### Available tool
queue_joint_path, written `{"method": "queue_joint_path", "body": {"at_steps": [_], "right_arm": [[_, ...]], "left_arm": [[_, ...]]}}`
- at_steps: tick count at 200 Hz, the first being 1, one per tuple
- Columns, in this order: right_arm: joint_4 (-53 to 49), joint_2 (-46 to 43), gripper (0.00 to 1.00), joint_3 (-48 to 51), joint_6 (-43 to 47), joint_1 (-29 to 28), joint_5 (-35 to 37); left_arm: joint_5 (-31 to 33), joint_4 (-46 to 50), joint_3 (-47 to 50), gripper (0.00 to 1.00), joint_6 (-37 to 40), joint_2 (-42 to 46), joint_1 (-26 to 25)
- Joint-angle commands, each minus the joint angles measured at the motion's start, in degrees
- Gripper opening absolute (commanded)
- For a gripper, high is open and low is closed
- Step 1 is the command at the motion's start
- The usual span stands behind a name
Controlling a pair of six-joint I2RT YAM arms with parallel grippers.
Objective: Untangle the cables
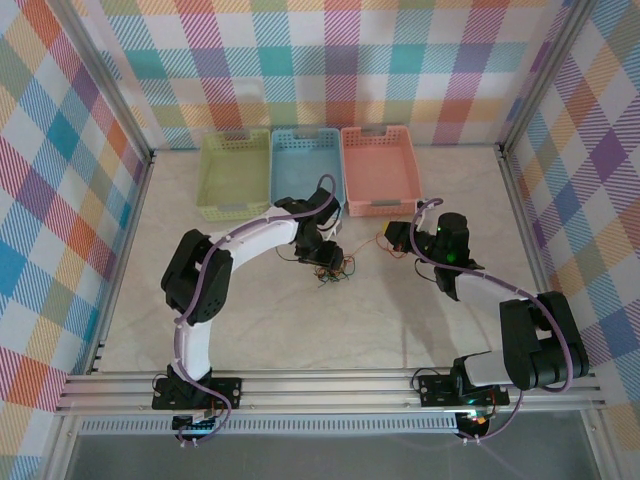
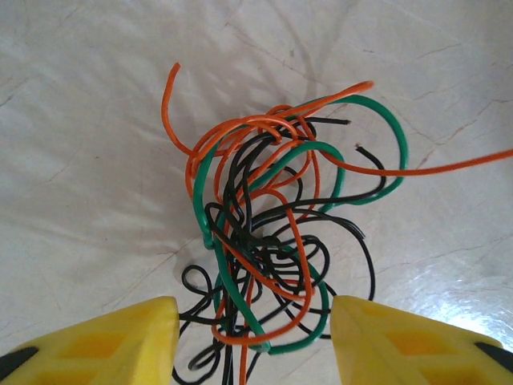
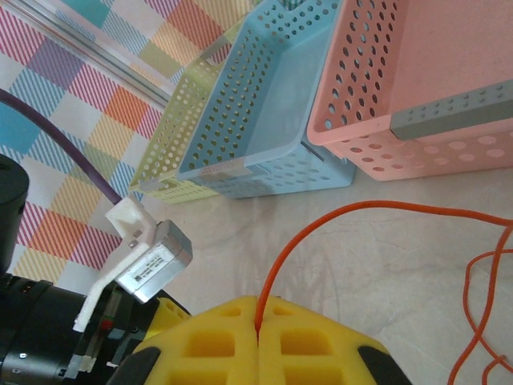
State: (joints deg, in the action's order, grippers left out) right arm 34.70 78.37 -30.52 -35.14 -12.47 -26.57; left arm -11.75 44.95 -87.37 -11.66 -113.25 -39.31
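From above, the cables lie knotted mid-table, just short of the pink basket. Your left gripper sits over them, the right gripper just beside. Bare table lies toward you, with room to draw out.

Left wrist: jaws released, straddling the cables — orange, green, black.

Right wrist: fingers clenched on the orange cable. You're mid-separation, I'd judge — next, pin the knot and pull orange away from the baskets.
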Motion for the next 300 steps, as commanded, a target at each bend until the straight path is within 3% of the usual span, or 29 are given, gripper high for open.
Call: {"method": "queue_joint_path", "body": {"at_steps": [1, 59, 90, 117, 144, 217, 252, 300], "right_arm": [[0.0, -1.0, 0.00, -0.1, 0.9, -0.4, -0.2], [0.0, -1.0, 0.00, -0.2, 0.9, -0.4, -0.2], [0.0, -1.0, 0.00, -0.2, 0.7, -0.4, -0.3], [-0.1, -1.0, 0.00, -0.2, 0.9, -0.4, -0.2], [-0.1, -1.0, 0.00, -0.3, 0.9, -0.4, -0.2], [-0.8, -1.9, 0.00, -0.1, 1.2, -0.4, 0.8], [-2.8, -3.6, 0.00, 0.7, 1.8, -0.4, 4.8], [-8.9, -6.8, 0.00, 1.7, 2.6, -0.2, 14.9]], "left_arm": [[-1.3, 0.4, -1.5, 0.54, 1.3, -0.7, -0.8], [-1.5, 0.6, -1.5, 0.32, 1.3, -0.6, -1.2], [-1.0, 0.5, -1.4, 0.30, 1.4, -0.4, -1.2], [-0.7, 0.2, -0.9, 0.22, 1.3, 0.3, -1.2], [-0.5, 0.0, -0.3, 0.09, 1.0, 1.2, -1.3], [3.1, -2.6, 4.2, 0.00, -2.2, 8.3, -1.3], [8.6, -4.0, 8.8, 0.00, -6.0, 15.5, -1.2], [22.6, 1.5, 14.1, 0.00, -12.3, 28.5, 0.8]]}}
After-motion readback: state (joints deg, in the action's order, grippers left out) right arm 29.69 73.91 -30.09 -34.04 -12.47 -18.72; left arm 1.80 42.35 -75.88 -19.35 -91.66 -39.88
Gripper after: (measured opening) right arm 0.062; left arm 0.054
